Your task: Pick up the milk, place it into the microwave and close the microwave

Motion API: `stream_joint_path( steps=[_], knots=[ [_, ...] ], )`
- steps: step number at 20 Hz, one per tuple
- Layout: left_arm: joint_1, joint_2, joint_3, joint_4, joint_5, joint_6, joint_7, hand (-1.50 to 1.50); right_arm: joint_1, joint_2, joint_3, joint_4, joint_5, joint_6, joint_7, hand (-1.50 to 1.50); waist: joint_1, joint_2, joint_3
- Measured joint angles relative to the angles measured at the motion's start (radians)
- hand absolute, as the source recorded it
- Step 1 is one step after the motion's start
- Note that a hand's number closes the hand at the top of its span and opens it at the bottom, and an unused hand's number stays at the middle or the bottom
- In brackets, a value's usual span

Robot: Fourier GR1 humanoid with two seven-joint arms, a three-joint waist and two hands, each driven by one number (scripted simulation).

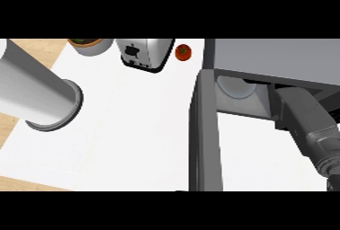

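Grey metal fills the right of the head view: the microwave (pixel 279 58) sits at the back right of the white counter (pixel 133 143), and its door (pixel 203 134) stands swung open, seen edge-on as a long dark slab running from the oven's front left corner down toward the lower edge. Inside the opening a pale round disc (pixel 235 86) shows, partly shaded by the oven's top.

The right forearm (pixel 309 123) comes up from the lower right corner and passes into the oven's opening, just right of that disc. Its far end is hidden under the oven's top, so the right hand is out of sight and I cannot tell whether its fingers are apart, together or holding anything. The milk does not show anywhere on the counter, and whether it is inside the oven cannot be told.

A thick pale cylinder stands at the upper left, on a round dark-rimmed base on the counter's left part; the left forearm is out of view.

Along the back edge stand a bowl with green in it (pixel 90 45), a silver toaster (pixel 143 54) just to its right, and a red tomato (pixel 183 52) between the toaster and the oven. Pale wood (pixel 10 130) shows beyond the counter's left side.
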Motion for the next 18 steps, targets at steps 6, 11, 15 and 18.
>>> stream_joint_path(
  steps=[6,11,15,18],
  knots=[
    [-0.017,0.013,0.007,0.015,-0.014,-0.001,0.001,-1.50,-0.033,-0.044,0.016,0.001,0.016,0.007,0.014,1.50,0.029,0.027,0.010],
    [-0.033,0.026,0.012,0.013,-0.034,0.003,0.005,-1.50,-0.032,-0.051,0.013,-0.007,0.011,0.011,0.018,1.50,0.035,0.034,0.015],
    [-0.044,0.037,0.013,0.020,-0.043,0.004,0.009,-1.50,-0.030,-0.056,0.010,-0.014,0.007,0.014,0.021,1.50,0.041,0.038,0.018],
    [-0.056,0.042,0.010,0.025,-0.049,0.002,0.009,-1.50,-0.034,-0.054,0.008,-0.019,0.004,-0.005,0.023,-1.50,0.042,0.041,0.021]
  ],
)
